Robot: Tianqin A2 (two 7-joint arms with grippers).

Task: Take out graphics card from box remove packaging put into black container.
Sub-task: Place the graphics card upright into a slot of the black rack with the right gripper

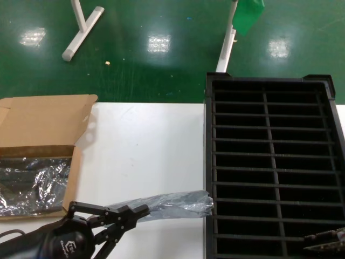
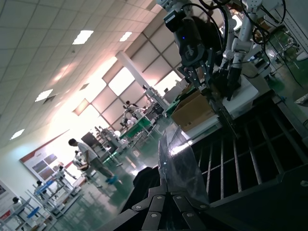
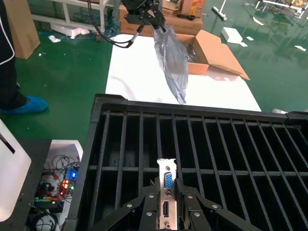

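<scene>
Your right gripper [image 3: 167,211] pinches the card [image 3: 167,190] bracket-up over the crate's [image 1: 207,162] near-right slots, aligned for insertion. Your left gripper [image 1: 121,220] clamps the emptied bag [image 1: 167,205] clear, right of the box [image 1: 46,121].

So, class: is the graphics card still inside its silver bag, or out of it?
Out. The right gripper holds the bare graphics card above the black container, while the left gripper holds the limp bag separately.
</scene>
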